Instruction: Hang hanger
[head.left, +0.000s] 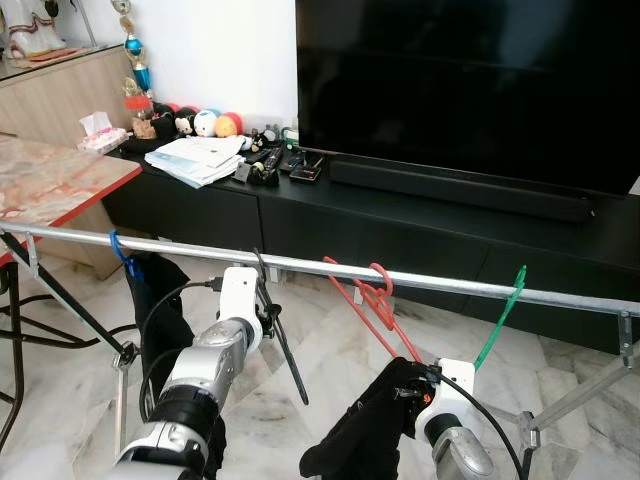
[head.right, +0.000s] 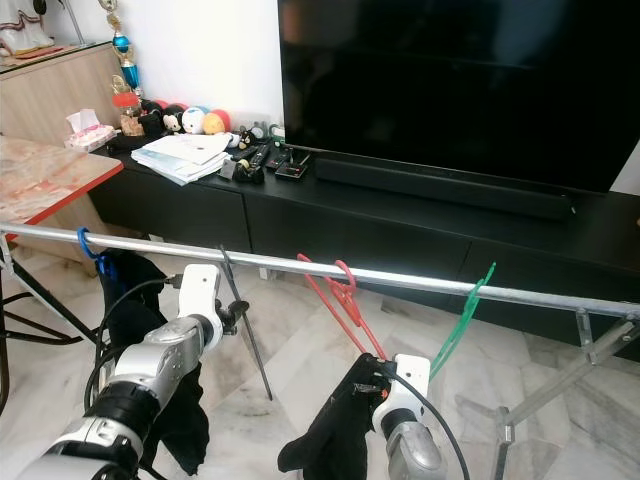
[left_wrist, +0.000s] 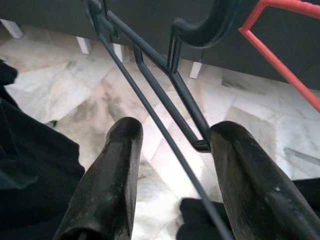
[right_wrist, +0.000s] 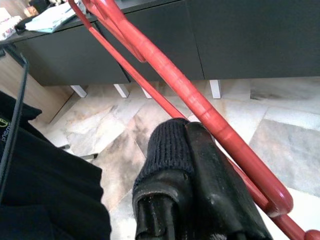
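The left gripper's (left_wrist: 172, 165) black fingers (left_wrist: 107, 175) stand apart around the thin dark wire hanger (head.left: 280, 325), whose hook is over the long silver rail (head.left: 560, 297). The right gripper's (right_wrist: 200, 185) fingers are pressed together on a black knitted garment (head.left: 350, 440) beside the red plastic hanger (head.left: 375, 305), hooked on the same rail. Further along hang a green hanger (head.left: 500, 318) and a blue hook (head.left: 122, 255) with dark cloth. Behind stands a low black TV cabinet (head.left: 400, 235).

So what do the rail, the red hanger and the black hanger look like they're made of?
The rail looks like bare metal tube: silvery with a dull sheen. The red hanger looks like glossy moulded plastic, with smooth rounded edges and highlights. The black hanger is probably plastic too, thin and matte; coated wire is possible.
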